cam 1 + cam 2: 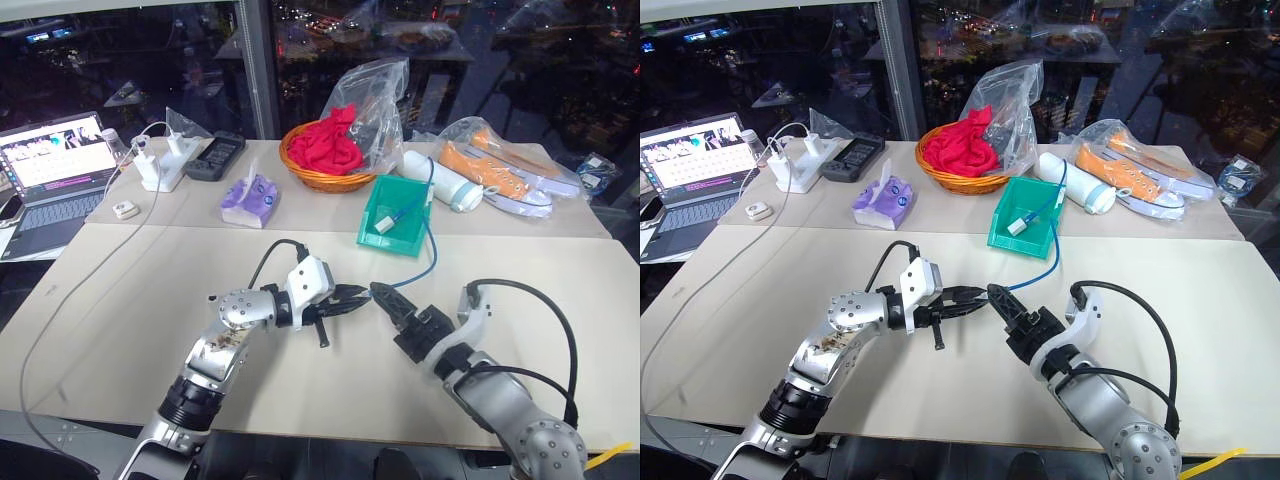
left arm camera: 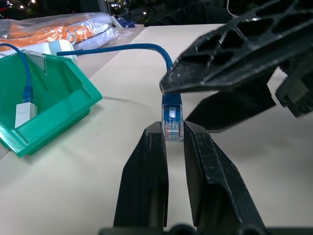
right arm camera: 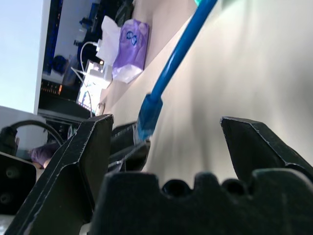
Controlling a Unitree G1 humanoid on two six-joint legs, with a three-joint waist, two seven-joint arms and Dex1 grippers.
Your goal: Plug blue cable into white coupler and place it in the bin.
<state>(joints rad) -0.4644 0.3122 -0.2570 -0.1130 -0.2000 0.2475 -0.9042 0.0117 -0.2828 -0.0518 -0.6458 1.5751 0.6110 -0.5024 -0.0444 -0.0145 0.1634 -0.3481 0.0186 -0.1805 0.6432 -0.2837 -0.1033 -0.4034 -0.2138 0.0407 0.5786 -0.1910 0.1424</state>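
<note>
Head views: the left gripper point(image 1: 362, 295) has its fingers clamped on the free plug of the blue cable point(image 1: 428, 258), held above the surface point(image 1: 150, 300) near the middle. The right gripper point(image 1: 385, 298) sits right in front of it, fingers apart and nothing in them. The cable arcs back from the plug into the teal bin point(image 1: 378, 215) just behind, next to the orange wicker basket point(image 1: 320, 175).

Coupler: the white coupler point(image 1: 385, 226) is lying inside the bin with the cable's far end running to it, looks already plugged on that side but I can't say for sure.

Left wrist view: both fingers point(image 2: 146, 171) pinch the clear-tipped plug point(image 2: 172, 120) square, and the right gripper's finger point(image 2: 230, 54) hovers just above it. The bin point(image 2: 54, 105) and coupler point(image 2: 23, 113) are off to the side.

Right wrist view: open fingers point(image 3: 85, 156) either side of the plug point(image 3: 146, 115), not touching it.

How I'd do it: looks like a handover or regrip, so bring the right fingers down onto the blue boot behind the plug, close fully, and only then let the left go. Keep the cable slack so the coupler doesn't get dragged out of the bin.
</note>
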